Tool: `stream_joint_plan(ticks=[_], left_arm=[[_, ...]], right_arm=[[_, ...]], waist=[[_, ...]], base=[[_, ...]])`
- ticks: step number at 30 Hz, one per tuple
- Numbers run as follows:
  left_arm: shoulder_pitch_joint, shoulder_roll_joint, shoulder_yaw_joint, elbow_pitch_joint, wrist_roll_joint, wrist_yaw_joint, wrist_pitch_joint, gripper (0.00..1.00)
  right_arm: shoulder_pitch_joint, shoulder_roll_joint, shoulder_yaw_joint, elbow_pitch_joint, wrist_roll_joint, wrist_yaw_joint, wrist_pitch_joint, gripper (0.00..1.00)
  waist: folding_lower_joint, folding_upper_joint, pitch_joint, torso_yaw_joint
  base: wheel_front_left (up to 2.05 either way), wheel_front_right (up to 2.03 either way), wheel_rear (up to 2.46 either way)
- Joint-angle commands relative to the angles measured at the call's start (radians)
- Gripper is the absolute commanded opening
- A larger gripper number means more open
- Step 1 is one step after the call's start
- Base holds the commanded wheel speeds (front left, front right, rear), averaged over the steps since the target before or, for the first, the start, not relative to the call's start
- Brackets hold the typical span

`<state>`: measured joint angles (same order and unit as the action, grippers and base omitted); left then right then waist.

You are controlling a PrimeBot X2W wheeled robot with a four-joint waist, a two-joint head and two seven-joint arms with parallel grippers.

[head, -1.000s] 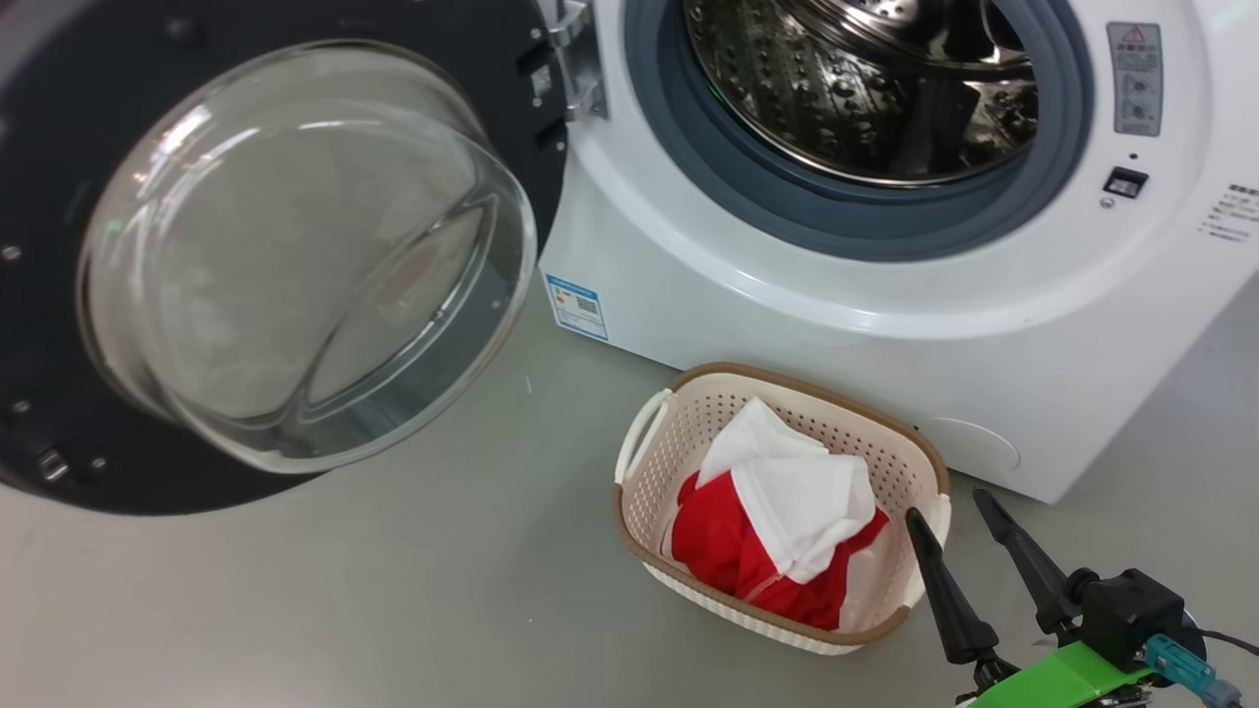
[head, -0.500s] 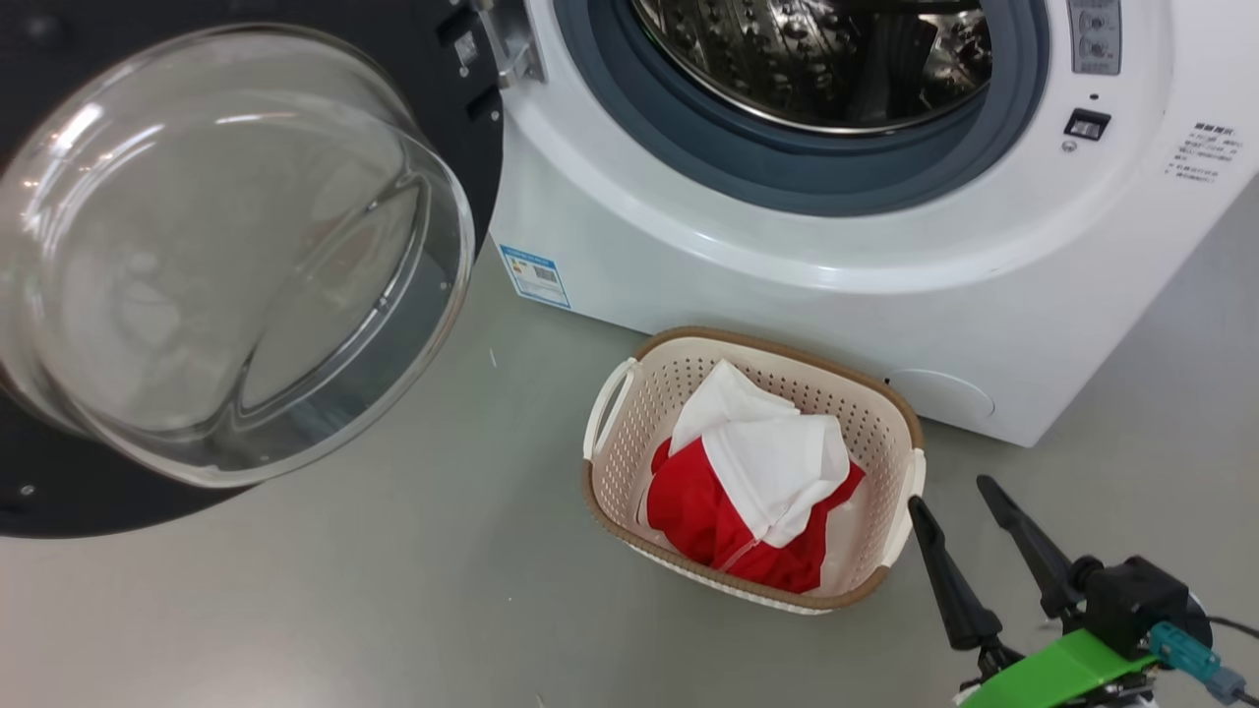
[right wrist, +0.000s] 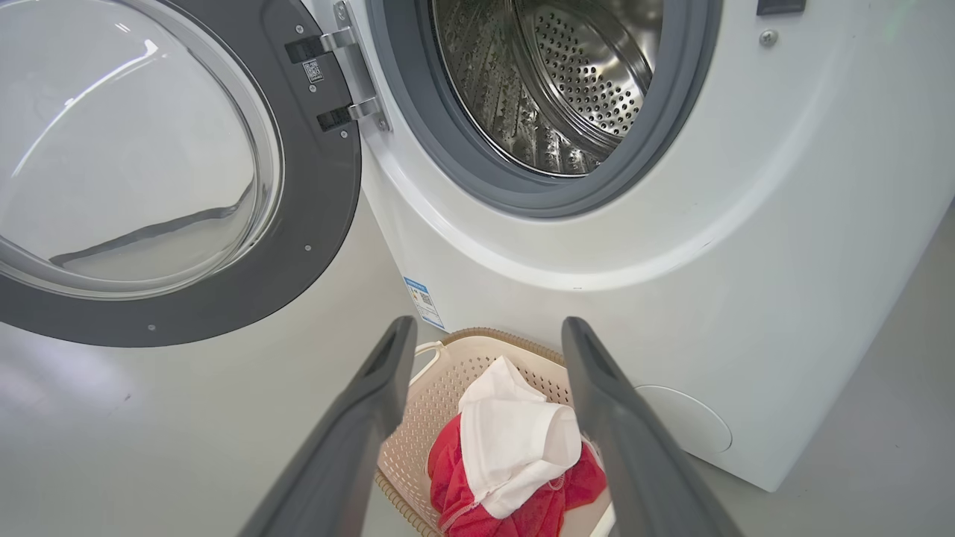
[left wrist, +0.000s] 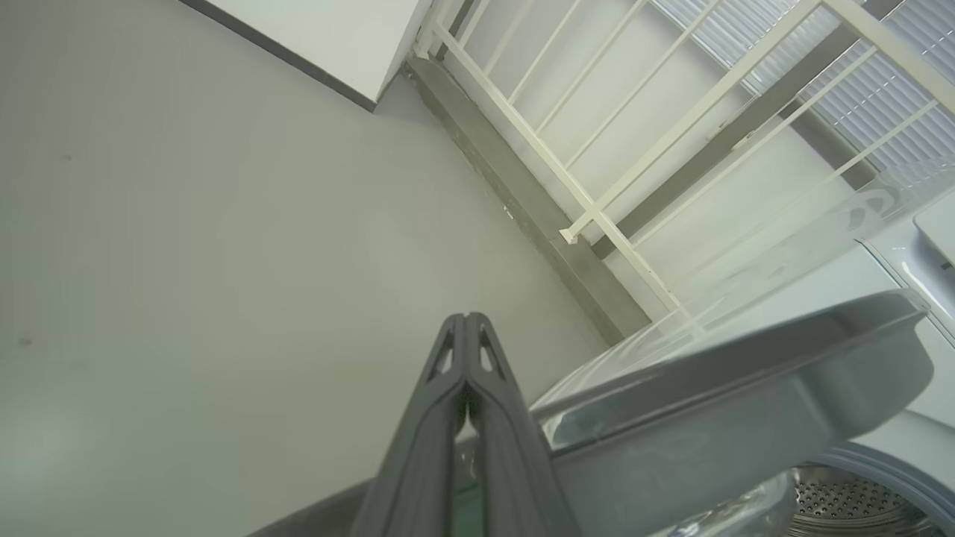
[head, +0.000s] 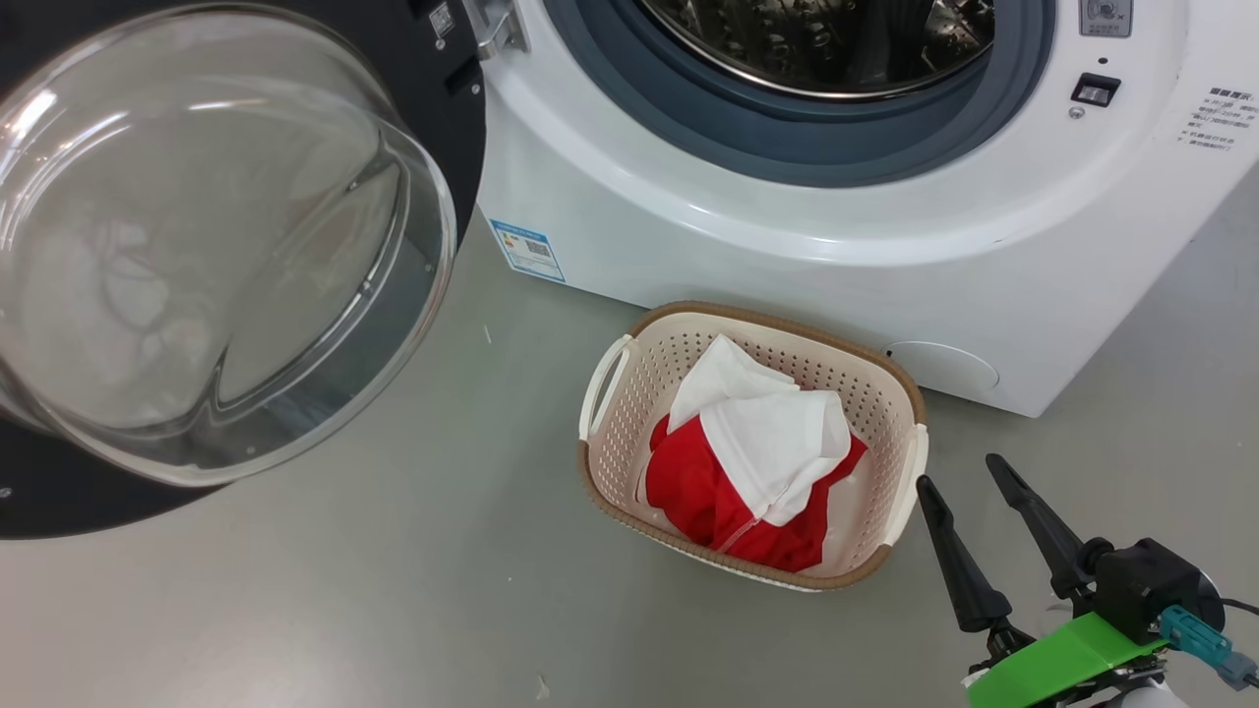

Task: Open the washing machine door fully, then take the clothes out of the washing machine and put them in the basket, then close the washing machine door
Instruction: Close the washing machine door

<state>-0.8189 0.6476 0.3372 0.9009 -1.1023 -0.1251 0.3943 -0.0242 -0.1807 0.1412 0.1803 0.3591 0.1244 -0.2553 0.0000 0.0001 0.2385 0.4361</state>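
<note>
The washing machine [head: 787, 236] stands open, its steel drum [right wrist: 552, 82] bare inside. Its door [head: 197, 246] hangs swung out to the left, glass bowl toward me. On the floor before the machine sits the basket [head: 610, 393] holding the clothes [head: 757, 462], a white garment over a red one. My right gripper [head: 959, 470] is open and holds nothing, just right of the basket, fingers pointing up the head view. In the left wrist view my left gripper [left wrist: 466, 319] is shut with nothing in it, beside the edge of the door [left wrist: 746, 388].
Grey floor [head: 344, 590] spreads left and in front of the basket. A pale railing [left wrist: 597, 149] and a wall base run behind the door's outer side. The machine's round filter cover [head: 942, 366] sits low at its right front.
The head camera has shifted, so the machine, door and basket sit higher and further left in the picture. The right gripper keeps its open stance beside the basket.
</note>
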Motion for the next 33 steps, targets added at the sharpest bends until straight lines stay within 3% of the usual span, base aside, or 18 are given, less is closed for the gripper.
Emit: stream_joint_plan(ticks=[1, 19, 33], left_arm=[[0.007, 0.085, 0.016, -0.027, -0.028, -0.006, 0.038, 0.00], [0.119, 0.077, -0.073, -0.149, -0.151, -0.006, 0.286, 0.00], [0.242, 0.091, -0.117, -0.384, -0.288, -0.006, 0.448, 0.00]], right_arm=[[-0.026, -0.008, 0.020, -0.027, -0.015, 0.006, -0.006, 1.00], [-0.028, -0.002, 0.015, -0.023, -0.014, 0.006, -0.006, 1.00], [-0.004, 0.023, 0.013, -0.018, -0.006, 0.006, -0.006, 1.00]], waist=[[0.0000, -0.0001, 0.003, 0.000], [0.0000, -0.0001, -0.012, -0.002], [0.0000, -0.0001, -0.071, -0.003]], base=[[0.00, 0.00, 0.00], [0.00, 0.00, 0.00], [0.00, 0.00, 0.00]])
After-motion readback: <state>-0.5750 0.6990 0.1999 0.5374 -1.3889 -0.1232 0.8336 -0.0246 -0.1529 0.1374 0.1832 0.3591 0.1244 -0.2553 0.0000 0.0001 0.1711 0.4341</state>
